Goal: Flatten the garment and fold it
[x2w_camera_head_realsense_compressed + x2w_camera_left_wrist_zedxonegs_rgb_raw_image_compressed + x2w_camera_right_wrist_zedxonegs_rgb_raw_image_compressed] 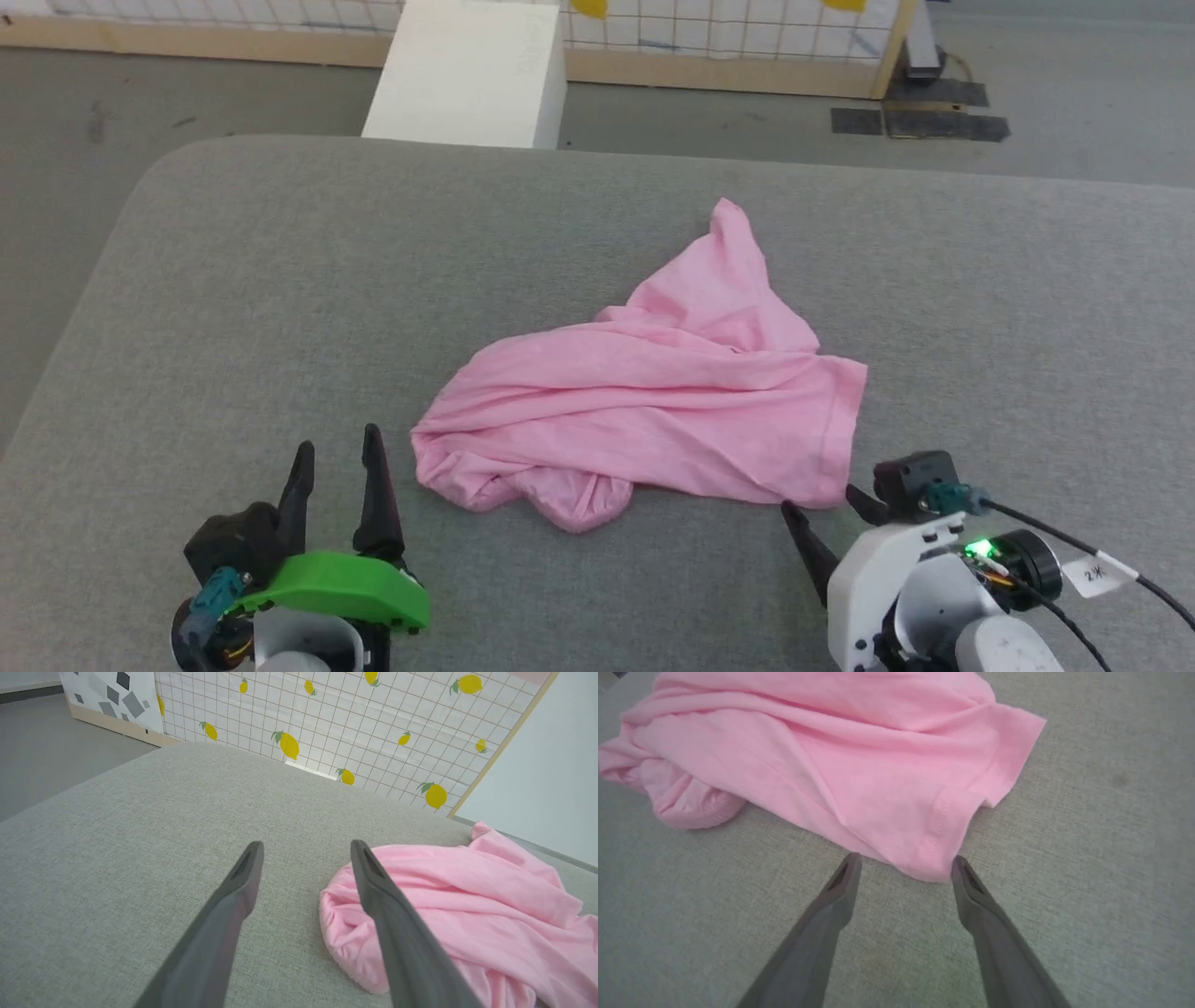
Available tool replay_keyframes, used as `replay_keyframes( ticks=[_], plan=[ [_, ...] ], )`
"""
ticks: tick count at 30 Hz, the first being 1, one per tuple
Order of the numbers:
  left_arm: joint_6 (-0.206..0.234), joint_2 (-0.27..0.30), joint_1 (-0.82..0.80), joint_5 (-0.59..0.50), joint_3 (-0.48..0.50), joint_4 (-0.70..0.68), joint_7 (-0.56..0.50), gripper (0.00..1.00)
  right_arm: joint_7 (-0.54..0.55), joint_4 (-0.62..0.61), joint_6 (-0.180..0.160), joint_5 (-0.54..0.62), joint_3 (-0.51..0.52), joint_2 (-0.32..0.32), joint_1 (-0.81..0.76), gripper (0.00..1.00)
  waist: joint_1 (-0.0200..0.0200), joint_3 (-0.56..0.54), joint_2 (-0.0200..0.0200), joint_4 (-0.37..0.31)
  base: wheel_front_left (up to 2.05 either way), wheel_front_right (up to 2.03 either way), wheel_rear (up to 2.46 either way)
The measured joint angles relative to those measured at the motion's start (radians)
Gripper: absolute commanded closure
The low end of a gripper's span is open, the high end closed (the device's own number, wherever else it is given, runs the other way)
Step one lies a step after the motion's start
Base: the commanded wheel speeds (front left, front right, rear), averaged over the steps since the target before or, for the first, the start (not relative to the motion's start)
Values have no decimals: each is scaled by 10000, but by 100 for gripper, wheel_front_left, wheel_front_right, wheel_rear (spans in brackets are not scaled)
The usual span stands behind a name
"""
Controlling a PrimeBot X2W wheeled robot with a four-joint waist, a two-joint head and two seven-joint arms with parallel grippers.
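The garment (653, 411) is not gripped by either hand. The left hand (338, 441) stands spread open and empty just beside the garment's bunched left end. The right hand (822, 501) is also open and empty, with its fingertips at the hemmed near right corner of the cloth. Beyond the hands, the garment lies crumpled about midway across the grey fabric-covered tabletop (280, 280), nearer its far edge than its near one, with one peak of cloth pointing toward the far edge.

By my judgement the task has barely started: the cloth is creased and doubled on itself, so all of the flattening and all of the folding are left.

The right wrist view shows the hem stitching on the garment (878, 765) and how the corner sits between the right hand (903, 858) fingers, which the head view leaves vague. The left wrist view shows the left hand (306, 844) beside rolled folds of the garment (467, 896), with a lemon-print panel (327, 718) past the far edge
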State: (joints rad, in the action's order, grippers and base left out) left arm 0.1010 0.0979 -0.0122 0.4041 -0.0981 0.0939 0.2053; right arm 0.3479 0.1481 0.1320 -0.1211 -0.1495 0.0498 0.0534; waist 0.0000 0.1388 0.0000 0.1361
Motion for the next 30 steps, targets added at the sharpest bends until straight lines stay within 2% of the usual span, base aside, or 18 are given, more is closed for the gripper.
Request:
replay_keyframes(
  ticks=[1, 2, 3, 4, 5, 12, 15, 20, 24, 27, 30],
  plan=[
    [-25, -27, -37, 0, -27, 42, 90, 0, 98, 54, 0, 8, 8, -2, 101, 11, 0, 28, 0, 73, 0, 0, 0],
    [-35, -50, -71, 0, -52, 104, 163, 0, 176, 107, 0, 19, 23, -2, 189, 50, 0, 61, 0, 135, 0, 0, 0],
    [-35, -63, -111, 0, -69, 167, 182, 0, 290, 163, 0, 50, 10, -2, 266, 59, 0, 99, 0, 181, 0, 0, 0],
    [-36, -69, -140, 0, -75, 213, 226, 0, 322, 196, 0, 50, 50, -4, 307, 89, 0, 132, 0, 208, 0, 0, 0],
    [-48, -79, -175, -2, -81, 263, 267, 0, 366, 228, 0, 50, 77, -4, 331, 100, 0, 166, 0, 238, 0, 0, 0],
    [-240, -69, -298, -44, -155, 497, 345, 0, 372, 102, 0, -221, 654, -6, 140, 100, 0, 63, 0, 138, 0, 0, 0],
    [-424, 117, -301, -82, -328, 522, -40, 0, 203, -226, 0, -316, 1074, -8, -264, 100, 0, -46, 0, 0, 0, 0, 0],
    [-667, 809, -546, -255, -731, 288, -1469, 0, 173, -848, 0, -366, 1829, -4, -926, 100, 0, -176, 0, -309, 0, 0, 0],
    [-1252, 1277, -836, -462, -1469, 35, -3009, 0, 228, -1258, 0, -372, 2142, -2, -1123, 100, 0, -196, 0, -571, 0, 0, 0],
    [-1561, 1540, -939, -481, -1912, 19, -4169, 0, 295, -1409, 0, -374, 2178, -2, -1138, 100, 0, -161, 0, -748, 0, 0, 0],
    [-1622, 1689, -929, -364, -2052, -73, -5110, 0, 303, -1473, 0, -384, 2148, -2, -1137, 100, 0, -104, 0, -917, 0, 0, 0]
  ],
)
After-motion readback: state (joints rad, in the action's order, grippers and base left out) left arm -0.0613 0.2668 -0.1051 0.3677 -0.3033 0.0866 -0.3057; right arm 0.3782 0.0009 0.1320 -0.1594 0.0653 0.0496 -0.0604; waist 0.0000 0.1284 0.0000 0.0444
